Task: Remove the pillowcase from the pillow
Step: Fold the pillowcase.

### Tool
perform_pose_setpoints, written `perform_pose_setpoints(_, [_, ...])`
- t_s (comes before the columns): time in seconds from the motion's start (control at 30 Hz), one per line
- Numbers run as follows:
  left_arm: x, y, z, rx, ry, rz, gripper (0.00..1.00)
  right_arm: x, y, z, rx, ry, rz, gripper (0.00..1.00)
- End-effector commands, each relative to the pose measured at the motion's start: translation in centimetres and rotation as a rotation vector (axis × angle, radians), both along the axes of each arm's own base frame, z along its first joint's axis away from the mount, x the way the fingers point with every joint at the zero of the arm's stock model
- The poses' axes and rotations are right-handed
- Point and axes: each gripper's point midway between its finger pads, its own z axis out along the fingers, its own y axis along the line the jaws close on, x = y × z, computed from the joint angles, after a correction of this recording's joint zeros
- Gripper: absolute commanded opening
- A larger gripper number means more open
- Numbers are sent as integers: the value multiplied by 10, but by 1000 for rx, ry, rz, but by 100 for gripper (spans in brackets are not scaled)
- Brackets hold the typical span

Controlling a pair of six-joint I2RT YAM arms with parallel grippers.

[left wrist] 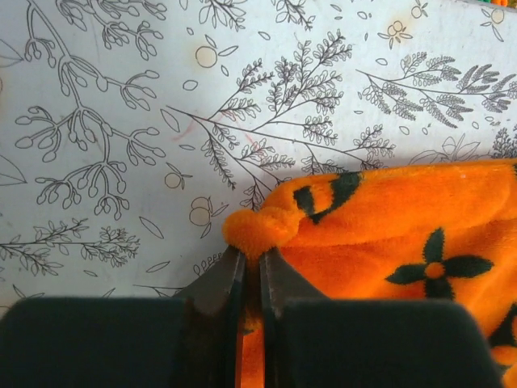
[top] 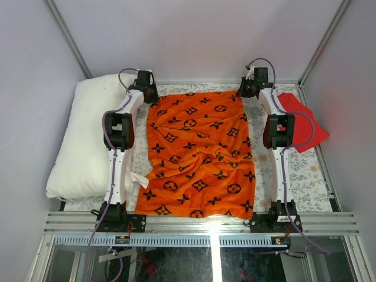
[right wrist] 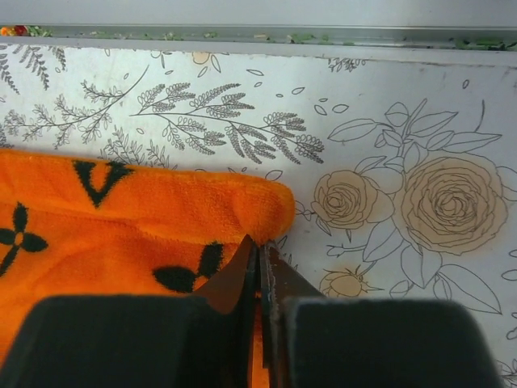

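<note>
Two arms rise from the near edge of the bench [top: 194, 223], at 6 o'clock in the overhead view, and reach away along either side of the pillowcase [top: 197, 153]. It lies spread out and somewhat rumpled in the middle, on the floral covering [top: 305, 176] — bright orange plush, printed in black with four-petal flowers, pointed stars and ringed flowers. Among them, in the right wrist view, stands a broad black V; the rest of the print reads as ornament, not words. At 9 o'clock the pillow [top: 82, 141] lies bare and white, wholly outside the pillowcase, its long side partly hidden by the left arm in the overhead view. Farther off, at 11 o'clock, the left tool [left wrist: 250, 257] is pinched narrow on the pillowcase's far left corner, the fabric bunched into a small knob just ahead of the fingertips. At 1 o'clock the right tool [right wrist: 260, 250] is likewise squeezed together on the far right corner — the rounded hem lies flat on the covering beyond it. Beside the right arm, toward 2 o'clock, a red cloth [top: 302, 120] lies folded, apart from the pillowcase.
</note>
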Motion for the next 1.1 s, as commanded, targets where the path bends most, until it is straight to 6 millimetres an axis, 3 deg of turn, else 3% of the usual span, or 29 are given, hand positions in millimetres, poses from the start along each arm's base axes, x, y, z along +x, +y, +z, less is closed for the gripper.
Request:
perform_pose_setpoints(0.0, [-3, 10, 17, -1, 4, 13, 0, -13, 6, 15, 15, 30, 44, 0])
perform_pose_setpoints(0.1, [8, 25, 71, -26, -112, 26, 0, -8, -8, 52, 24, -28, -4, 0])
perform_pose_setpoints(0.13, [11, 29, 100, -26, -172, 27, 0, -7, -15, 69, 38, -56, -26, 0])
perform_pose_setpoints(0.23, [10, 32, 162, -15, -308, 18, 0, -4, -33, 137, 104, -174, -87, 0])
perform_pose_setpoints(0.37, [8, 30, 223, -23, -449, 0, 0, -8, -52, 224, 181, -327, -130, 0])
perform_pose_setpoints(0.47, [20, 34, 266, -23, -580, 34, 0, -4, -58, 285, 201, -444, -133, 0])
perform_pose_setpoints(0.6, [40, 30, 327, -53, -774, 26, 0, 5, -70, 348, 268, -593, -171, 0])
perform_pose_setpoints(0.67, [41, 25, 364, -79, -892, 1, 0, 3, -76, 374, 318, -656, -190, 0])
perform_pose_setpoints(0.8, [31, 22, 417, -106, -1074, 11, 0, -10, -83, 419, 320, -775, -206, 0])
perform_pose_setpoints(0.9, [23, 22, 440, -113, -1148, 12, 0, -17, -80, 438, 309, -817, -183, 0])
perform_pose_setpoints(1.0, [19, 19, 440, -110, -1142, -9, 0, -24, -76, 433, 299, -793, -158, 0])
perform_pose_setpoints(1.07, [16, 17, 417, -98, -1095, -26, 0, -28, -71, 416, 298, -742, -137, 0])
